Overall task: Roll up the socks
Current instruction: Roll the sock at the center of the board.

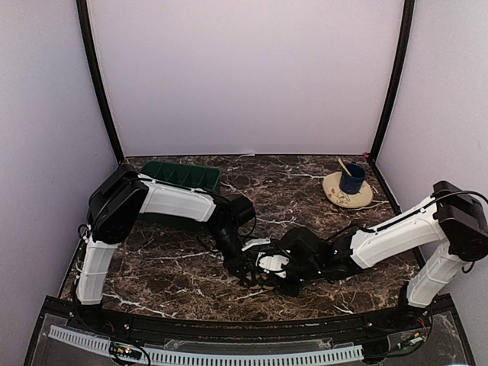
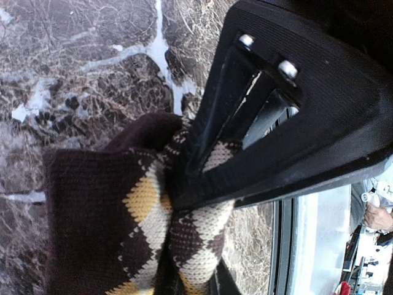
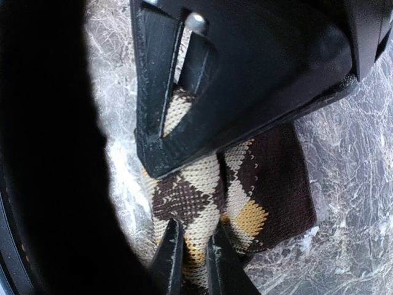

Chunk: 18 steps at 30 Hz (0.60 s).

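A brown-and-black diamond-checkered sock (image 2: 123, 209) lies bunched into a thick fold on the marble table, with cream and yellow diamonds showing. In the top view both grippers meet over it at the front centre and hide it. My left gripper (image 2: 195, 284) is shut on the near end of the fold, and its dark fingers (image 2: 166, 279) press the knit from both sides. My right gripper (image 3: 191, 261) is shut on the opposite end of the same sock (image 3: 258, 184), with a ridge of fabric squeezed between its fingers (image 3: 169, 258). Each wrist view shows the other gripper's black body just above the sock.
A green tray (image 1: 181, 175) stands at the back left behind the left arm. A tan plate (image 1: 358, 200) with a blue cup (image 1: 352, 180) sits at the back right. The table's near edge and a rail run close beside the sock (image 2: 288, 246).
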### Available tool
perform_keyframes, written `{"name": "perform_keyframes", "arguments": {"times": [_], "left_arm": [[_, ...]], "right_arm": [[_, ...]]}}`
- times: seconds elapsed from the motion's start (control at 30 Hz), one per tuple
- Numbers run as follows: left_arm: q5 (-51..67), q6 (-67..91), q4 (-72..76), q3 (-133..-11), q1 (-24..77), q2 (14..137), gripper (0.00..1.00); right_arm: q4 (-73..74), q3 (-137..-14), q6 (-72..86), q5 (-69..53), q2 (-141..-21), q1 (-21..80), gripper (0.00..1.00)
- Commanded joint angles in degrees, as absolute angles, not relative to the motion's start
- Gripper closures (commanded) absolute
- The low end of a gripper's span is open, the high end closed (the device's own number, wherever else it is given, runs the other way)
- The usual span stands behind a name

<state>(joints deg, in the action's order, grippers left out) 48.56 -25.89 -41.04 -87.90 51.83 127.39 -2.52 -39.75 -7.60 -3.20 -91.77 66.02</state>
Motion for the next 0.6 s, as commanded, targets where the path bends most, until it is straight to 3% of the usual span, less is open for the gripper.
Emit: {"name": "perform_keyframes", "arguments": {"times": [0.0,0.3,0.37,0.47,0.57], "left_arm": [[40.6,-24.9,-44.1,-86.7,52.1,129.8,0.92],[39.8,-24.1,-44.3,-85.9,51.3,127.4,0.85],[39.8,-23.8,-43.0,-84.4,50.9,125.4,0.8],[39.1,-23.0,-40.7,-81.8,50.2,122.9,0.6],[37.2,-22.1,-37.6,-79.0,49.6,121.1,0.48]], "right_arm": [[-3.1,-38.7,-5.5,-5.8,-91.8,66.6,1.0],[-6.6,-37.0,0.9,-13.6,-93.9,62.3,1.0],[-7.1,-36.7,2.3,-15.0,-94.3,61.6,1.0],[-8.1,-36.4,3.8,-17.7,-95.3,60.5,1.0],[-9.7,-35.9,4.7,-19.2,-95.8,59.8,1.0]]}}
